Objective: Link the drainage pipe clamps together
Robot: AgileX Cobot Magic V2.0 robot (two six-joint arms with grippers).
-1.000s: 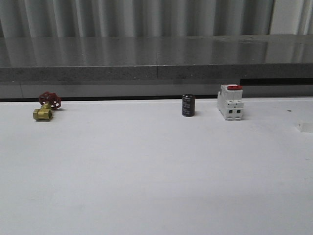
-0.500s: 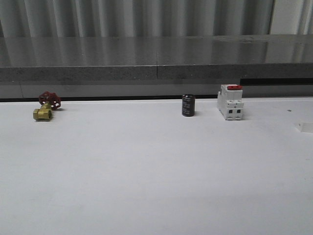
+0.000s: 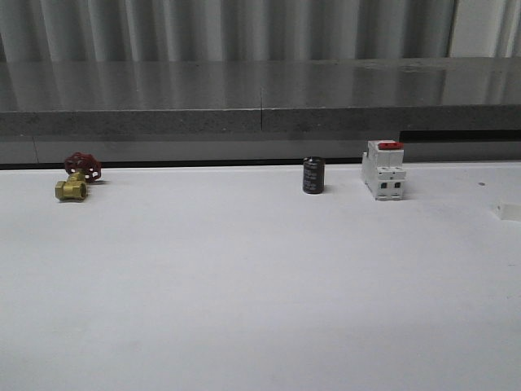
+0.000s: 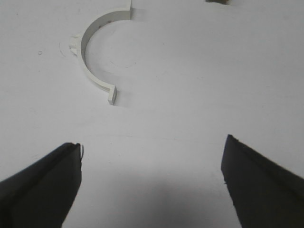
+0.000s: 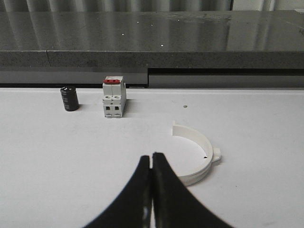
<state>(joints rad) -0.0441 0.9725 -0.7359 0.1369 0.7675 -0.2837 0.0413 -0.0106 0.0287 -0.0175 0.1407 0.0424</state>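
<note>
One drainage pipe clamp (image 4: 84, 50), a white half-ring with a small tab on its outer side, lies flat on the white table ahead of my left gripper (image 4: 152, 156). That gripper is open, its dark fingers (image 4: 47, 185) wide apart over bare table and well short of the clamp. The other drainage pipe clamp (image 5: 200, 175) lies flat just beside and beyond my right gripper (image 5: 152, 159), on its right. The right gripper is shut with nothing between its fingers, and its right finger hides part of that clamp's near end.
Along the table's (image 3: 244, 285) back edge stand a brass valve with a red handwheel (image 3: 77, 181), a black cylinder (image 3: 313, 175) and a white breaker with a red top (image 3: 383, 169). A grey ledge (image 3: 260, 122) runs behind them. A small white piece (image 3: 509, 212) shows at the right edge.
</note>
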